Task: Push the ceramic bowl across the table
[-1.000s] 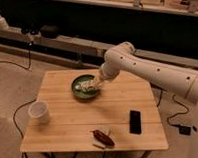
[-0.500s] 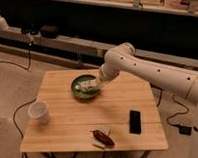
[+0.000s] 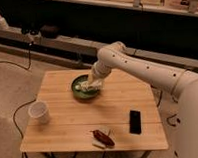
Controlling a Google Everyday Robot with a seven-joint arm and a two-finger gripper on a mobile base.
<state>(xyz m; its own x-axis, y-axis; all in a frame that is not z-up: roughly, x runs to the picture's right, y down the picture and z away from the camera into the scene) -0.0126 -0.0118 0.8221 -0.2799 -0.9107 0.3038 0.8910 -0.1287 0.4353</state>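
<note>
The dark green ceramic bowl [image 3: 83, 89] sits on the light wooden table [image 3: 70, 127], a little left of centre toward the far edge. My gripper [image 3: 89, 85] reaches down from the white arm [image 3: 137, 66] at the right and hovers over the bowl's right part, well above its rim. The gripper covers part of the bowl.
A white cup [image 3: 39, 111] stands near the table's left edge. A black phone-like slab [image 3: 135, 121] lies at the front right. A red-brown packet [image 3: 102, 137] lies near the front edge. A dark shelf bench [image 3: 65, 42] runs behind the table. Cables lie on the floor at left.
</note>
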